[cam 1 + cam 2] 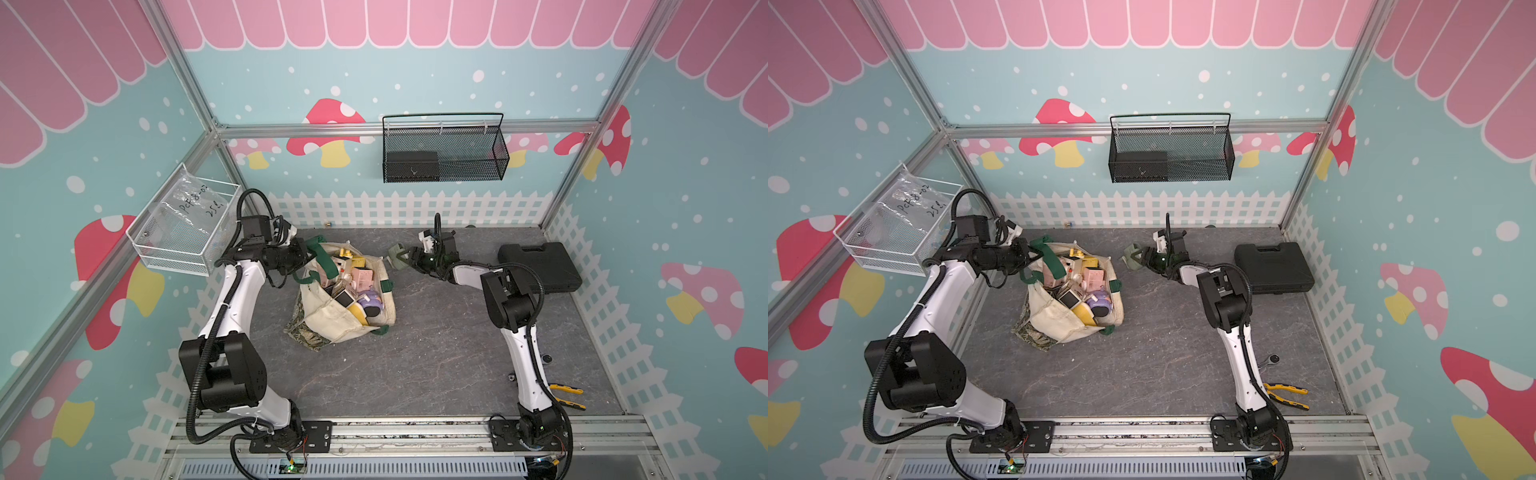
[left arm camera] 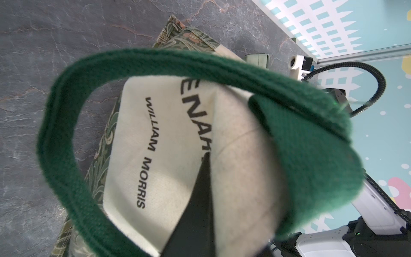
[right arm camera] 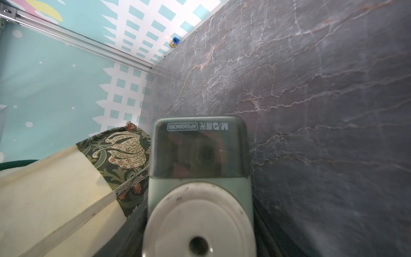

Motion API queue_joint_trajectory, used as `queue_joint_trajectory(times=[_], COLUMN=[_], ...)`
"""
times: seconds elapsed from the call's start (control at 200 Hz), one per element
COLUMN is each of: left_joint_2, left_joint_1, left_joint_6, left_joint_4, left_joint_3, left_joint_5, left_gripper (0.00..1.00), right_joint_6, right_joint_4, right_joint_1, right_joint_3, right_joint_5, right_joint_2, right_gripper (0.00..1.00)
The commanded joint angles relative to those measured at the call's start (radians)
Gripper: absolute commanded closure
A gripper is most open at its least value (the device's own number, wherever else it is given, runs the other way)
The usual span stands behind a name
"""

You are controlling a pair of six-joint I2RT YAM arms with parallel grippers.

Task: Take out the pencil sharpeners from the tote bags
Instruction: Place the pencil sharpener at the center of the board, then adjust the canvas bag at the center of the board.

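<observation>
In both top views my left claw (image 1: 306,250) is closed tight on the tote bag (image 1: 328,318) at its far-left rim, by a green strap (image 1: 322,259). The bag slumps open left of centre on the table (image 1: 415,365). The pencil sharpeners (image 1: 358,277), pink, yellow, cream and purple, are heaped in its mouth. My right claw (image 1: 406,258) is just right of the bag, toward the far edge. Its jaws are about half wide and around a green sharpener (image 1: 397,254) outside the bag. On the left wall a plastic bag (image 1: 195,203) in a white wire basket (image 1: 166,253) bears handwriting. I make out "02" and "25"; the rest is unsure.

Left wrist view: one black finger (image 2: 195,211) lies against cream canvas under the strap loop. Black print reads "WILLIAM MORRIS", and a larger line is cut off at "ENA".

Right wrist view: the green sharpener (image 3: 200,155) sits between my jaws, white disc toward the camera. Its dark window carries "M&G", Chinese characters and a boxed code starting "APS". The bag's leafy base (image 3: 124,151) is beside it.
</observation>
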Motion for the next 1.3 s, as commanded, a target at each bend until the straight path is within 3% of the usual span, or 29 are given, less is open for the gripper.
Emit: queue_joint_trajectory(times=[0.0, 0.49, 0.73, 0.886, 1.001, 1.141, 1.296], left_joint_2=[-0.015, -0.016, -0.016, -0.012, -0.012, -0.018, -0.015], left_joint_1=[0.008, 0.008, 0.008, 0.008, 0.008, 0.006, 0.003], left_joint_6=[-0.003, -0.002, 0.001, -0.002, -0.004, -0.002, 0.003], left_joint_4=[-0.026, -0.026, -0.023, -0.022, -0.022, -0.018, -0.017], left_joint_3=[-0.012, -0.014, -0.016, -0.015, -0.015, -0.023, -0.024], left_joint_5=[0.029, 0.029, 0.036, 0.036, 0.039, 0.03, 0.039], left_gripper=[1.0, 1.0, 1.0, 1.0, 1.0, 1.0, 1.0], right_joint_6=[-0.002, -0.09, -0.195, -0.314, -0.39, -0.493, -0.612], right_joint_4=[-0.034, -0.134, -0.133, -0.11, -0.118, -0.137, -0.278], right_joint_1=[0.001, -0.013, -0.013, -0.001, 0.041, 0.125, 0.194], right_joint_3=[0.005, -0.136, -0.348, -0.452, -0.503, -0.483, -0.359], right_joint_5=[0.012, 0.153, 0.234, 0.143, 0.146, 0.116, 0.183], right_joint_2=[-0.002, -0.167, -0.383, -0.557, -0.68, -0.719, -0.639], right_gripper=[0.29, 0.22, 0.21, 0.28, 0.3, 0.28, 0.26])
